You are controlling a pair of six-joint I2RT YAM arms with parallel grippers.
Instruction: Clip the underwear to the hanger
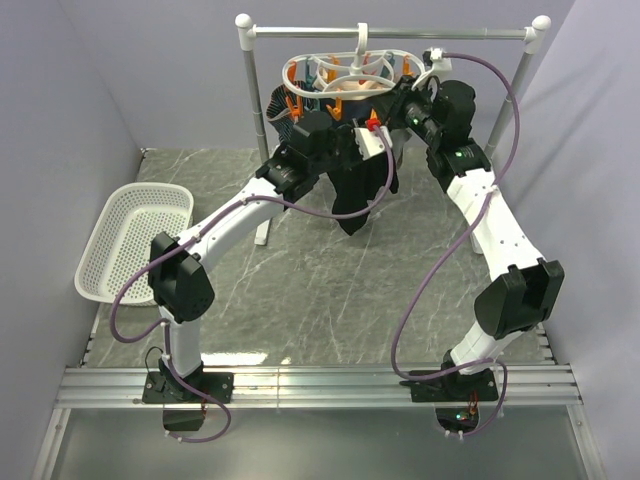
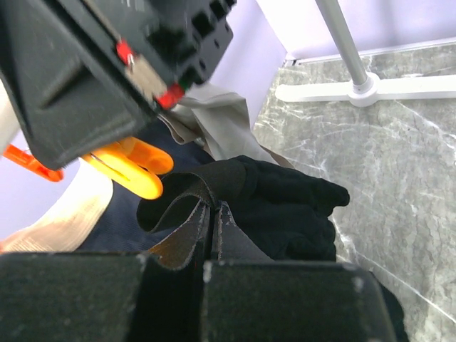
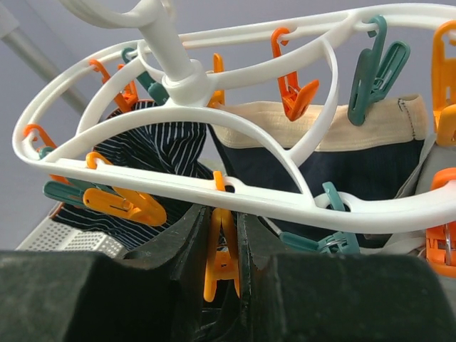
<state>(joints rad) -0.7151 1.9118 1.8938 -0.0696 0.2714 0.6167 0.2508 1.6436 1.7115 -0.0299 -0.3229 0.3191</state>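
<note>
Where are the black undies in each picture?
Top view: the underwear hangs in the middle, just under the hanger.
Left wrist: the underwear is in the middle, pinched by the left gripper.
Right wrist: not clearly in it.
Shared landmark: the orange pegs, top, left wrist, right wrist.

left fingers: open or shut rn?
Shut. In the left wrist view the left fingers meet, with a fold of the black underwear pinched between them.
</note>
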